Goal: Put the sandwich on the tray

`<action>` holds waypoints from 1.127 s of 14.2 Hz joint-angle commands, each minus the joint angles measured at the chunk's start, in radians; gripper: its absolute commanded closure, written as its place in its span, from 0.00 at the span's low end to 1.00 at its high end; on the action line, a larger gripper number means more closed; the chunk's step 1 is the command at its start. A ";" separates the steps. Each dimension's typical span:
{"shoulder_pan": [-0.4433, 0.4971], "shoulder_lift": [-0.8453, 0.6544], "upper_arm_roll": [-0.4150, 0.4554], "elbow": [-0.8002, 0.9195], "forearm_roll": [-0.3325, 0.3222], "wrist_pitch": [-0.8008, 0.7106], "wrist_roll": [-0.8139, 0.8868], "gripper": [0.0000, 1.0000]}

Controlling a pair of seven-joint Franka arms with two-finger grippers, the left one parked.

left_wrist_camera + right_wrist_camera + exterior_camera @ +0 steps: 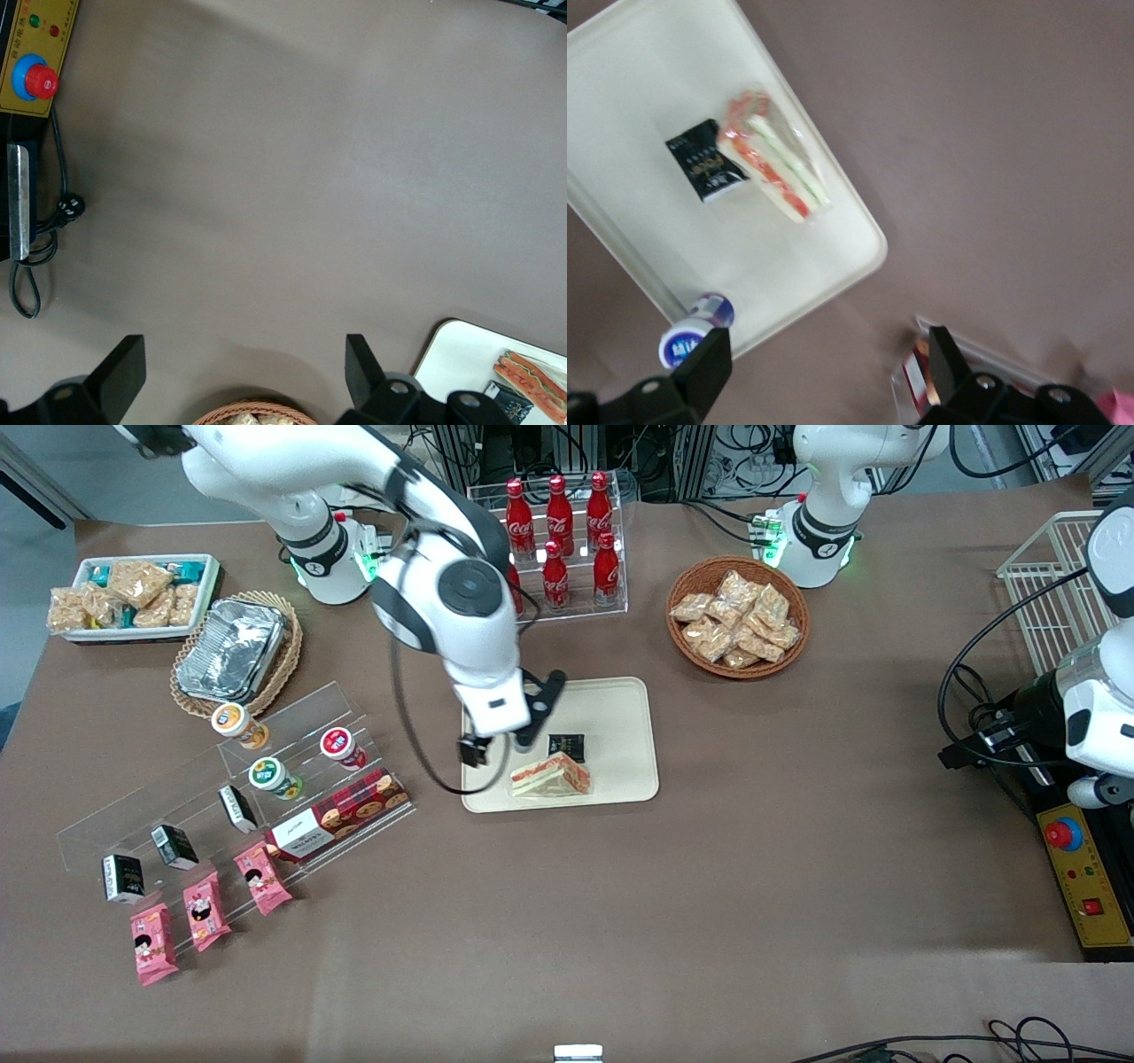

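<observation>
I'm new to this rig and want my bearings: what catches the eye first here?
The wrapped sandwich lies on the cream tray mid-table, touching a small black packet. The right gripper hangs open and empty above the tray's edge. Red cola bottles stand in a clear rack farther from the front camera.

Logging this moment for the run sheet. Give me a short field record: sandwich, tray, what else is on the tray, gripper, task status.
sandwich: wrapped wedge lying flat on the tray, near the edge closest to the front camera
tray: cream rectangle on the brown table, nearer the front camera than the bottle rack
also on tray: small black packet, touching the sandwich
gripper: above the table beside the tray, jaws open, holding nothing
task status: sandwich is on the tray and released
</observation>
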 commanded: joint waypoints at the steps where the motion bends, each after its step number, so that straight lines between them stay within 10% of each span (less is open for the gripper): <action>1: -0.103 -0.118 -0.007 -0.030 0.110 -0.074 0.010 0.01; 16: -0.106 -0.358 -0.605 -0.016 0.223 -0.207 0.045 0.01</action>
